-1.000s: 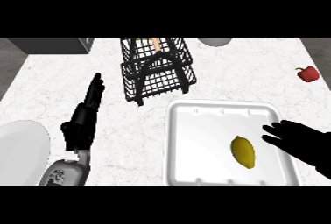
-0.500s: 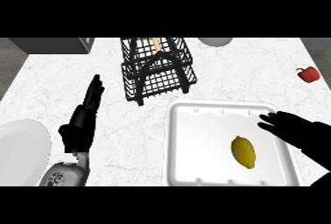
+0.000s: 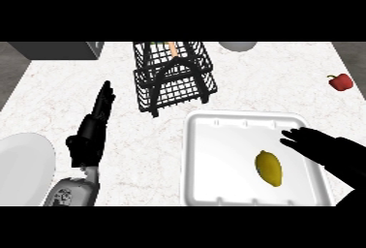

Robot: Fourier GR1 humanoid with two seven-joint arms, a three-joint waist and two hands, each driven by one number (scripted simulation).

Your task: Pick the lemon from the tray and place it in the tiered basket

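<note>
Head view showed the white tray (image 3: 214, 193) at lower right of the counter (image 3: 286, 92), w/ the lemon (image 3: 269, 167) lying on its floor, right of centre, long axis running roughly near-to-far. Right hand (image 3: 322, 147) hung over the tray's right side, fingers straight and spread, tips pointing toward the tray's far-left; it held nothing and sat just beside the lemon, not touching it as far as could be seen. Left hand (image 3: 91, 131) rested at the left of the counter, fingers straight and together, pointing away from the robot, holding nothing. Black wire tiered basket (image 3: 174, 77) stood beyond the tray, near the counter's far edge, approx. centre. Red pepper (image 3: 340, 82) lay at far right, well apart from the tray. White plate (image 3: 25, 169) sat at the left edge.
</note>
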